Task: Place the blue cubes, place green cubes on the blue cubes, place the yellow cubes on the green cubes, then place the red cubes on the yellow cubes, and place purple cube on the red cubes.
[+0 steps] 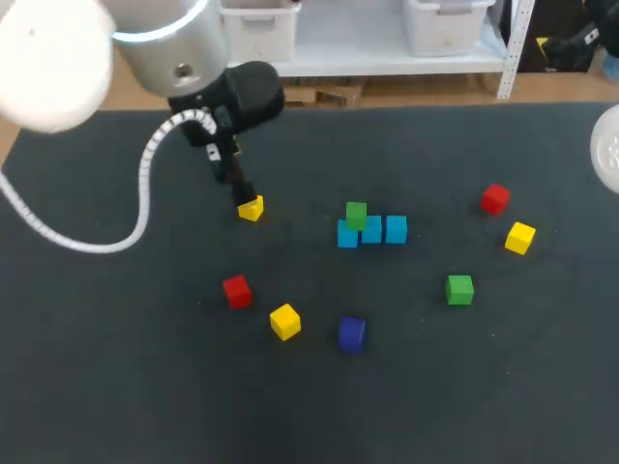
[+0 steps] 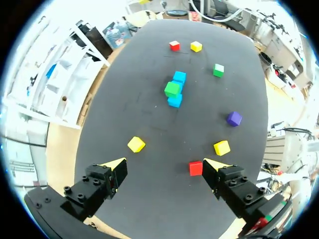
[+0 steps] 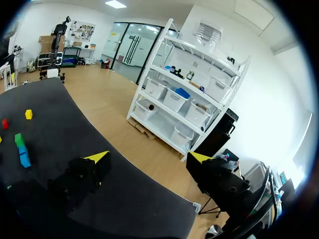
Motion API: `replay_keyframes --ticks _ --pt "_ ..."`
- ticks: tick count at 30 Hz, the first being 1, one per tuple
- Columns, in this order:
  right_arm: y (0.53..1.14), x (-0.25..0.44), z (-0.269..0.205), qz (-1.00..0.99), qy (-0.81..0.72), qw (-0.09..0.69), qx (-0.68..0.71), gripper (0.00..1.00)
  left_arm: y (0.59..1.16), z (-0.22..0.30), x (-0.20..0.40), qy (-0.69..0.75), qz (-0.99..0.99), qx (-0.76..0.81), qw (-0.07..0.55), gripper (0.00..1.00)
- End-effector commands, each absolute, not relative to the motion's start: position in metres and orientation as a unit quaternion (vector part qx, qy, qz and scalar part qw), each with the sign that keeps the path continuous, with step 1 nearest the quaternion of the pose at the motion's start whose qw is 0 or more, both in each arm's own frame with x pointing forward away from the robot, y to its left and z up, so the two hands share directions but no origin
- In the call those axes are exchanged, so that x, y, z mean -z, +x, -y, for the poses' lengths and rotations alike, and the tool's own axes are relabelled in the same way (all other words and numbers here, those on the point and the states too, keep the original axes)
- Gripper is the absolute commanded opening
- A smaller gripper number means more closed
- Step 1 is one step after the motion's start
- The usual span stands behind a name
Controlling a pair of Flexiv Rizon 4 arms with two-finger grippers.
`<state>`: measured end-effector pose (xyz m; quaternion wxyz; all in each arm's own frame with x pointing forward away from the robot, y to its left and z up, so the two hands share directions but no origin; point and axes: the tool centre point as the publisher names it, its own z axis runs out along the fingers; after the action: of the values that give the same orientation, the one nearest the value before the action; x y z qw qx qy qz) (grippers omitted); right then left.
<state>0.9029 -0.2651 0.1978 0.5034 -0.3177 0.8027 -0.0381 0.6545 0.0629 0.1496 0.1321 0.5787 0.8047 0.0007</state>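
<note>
Clock: 12 o'clock is the far edge of the table (image 1: 106, 387) in the head view (the dial is centred on the blue row).
Blue cubes (image 1: 396, 229): three of them, touching in a row near the table's middle, running from 9 to 3 o'clock.
Upper green cube (image 1: 356, 215): sits on top of the blue row, toward its 9 o'clock end.
Lone green cube (image 1: 459, 289): on the table at 4 o'clock, apart from the row.
Right red cube (image 1: 495, 198): between 2 and 3 o'clock, well apart from the row.
Right yellow cube (image 1: 520, 237): at 3 o'clock, near the right red cube but not touching it.
Purple cube (image 1: 351, 333): at 6 o'clock, on its own.
Front yellow cube (image 1: 284, 321): between 7 and 8 o'clock, near the purple cube.
Left red cube (image 1: 236, 290): at 8 o'clock, near the front yellow cube.
Far-left yellow cube (image 1: 250, 208): at 9 o'clock, well apart from the row, well below the tips of the left jaws.
Left arm (image 1: 174, 43): comes in from the 10 o'clock corner and points down at the table.
Left jaws: spread wide. In the left wrist view the far-left yellow cube lies ahead between the fingertips (image 2: 117, 164), nearer one of them and touching neither. The left red cube shows there just beside the other tip.
Right arm (image 1: 609, 150): a pale rounded part shows at the 3 o'clock edge, and the black jaws show beyond the table's far edge.
Right jaws: apart with nothing between them, out past the table's edge. In the right wrist view the cubes are well off to one side.
</note>
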Motion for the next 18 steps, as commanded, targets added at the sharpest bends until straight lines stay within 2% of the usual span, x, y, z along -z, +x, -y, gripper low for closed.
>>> replay_keyframes --ticks 1,7,18 --pt "0.902 -0.199 0.264 -0.804 -0.316 0.503 0.04 1.0 0.648 -0.083 -0.149 0.548 -0.811 -0.027 0.205 1.0" --pt "0.902 -0.199 0.264 -0.804 -0.316 0.503 0.04 1.0 0.659 -0.111 -0.146 0.496 -0.841 -0.029 0.216 1.0" --pt "0.902 -0.199 0.264 -0.804 -0.316 0.503 0.04 1.0 0.689 -0.132 -0.153 0.436 -0.867 -0.037 0.238 1.0"
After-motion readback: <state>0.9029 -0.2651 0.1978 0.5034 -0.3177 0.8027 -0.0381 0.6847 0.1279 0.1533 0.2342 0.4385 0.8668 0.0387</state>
